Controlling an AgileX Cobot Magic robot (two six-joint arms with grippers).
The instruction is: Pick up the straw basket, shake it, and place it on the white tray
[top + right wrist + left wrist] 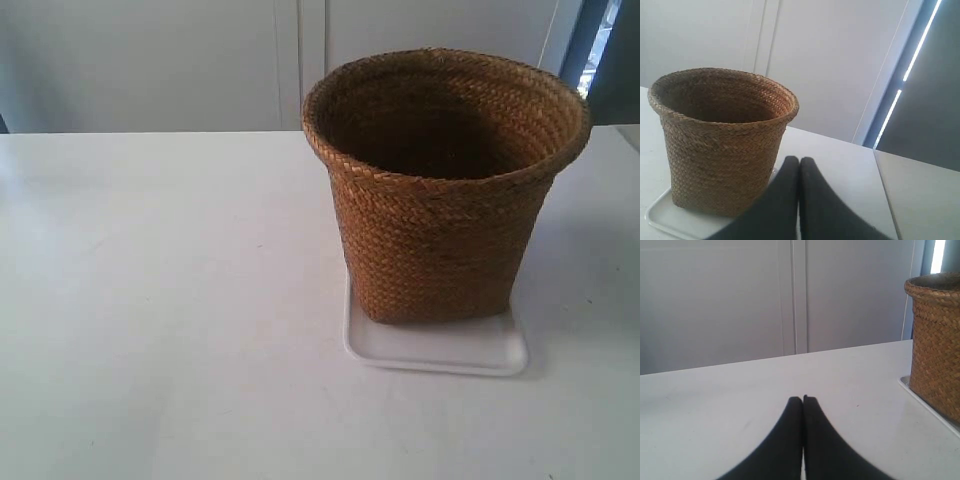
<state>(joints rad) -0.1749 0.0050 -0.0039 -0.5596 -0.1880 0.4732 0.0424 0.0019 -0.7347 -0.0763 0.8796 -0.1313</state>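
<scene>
Left end effector (803,399) pinched, wrist view only

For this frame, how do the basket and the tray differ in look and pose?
The basket is brown woven straw; the tray is glossy white. The basket is tall and tapers to its base; the tray is flat with a low rim. The basket stands upright on the tray; the tray lies on the table. Both are open-topped.
</scene>
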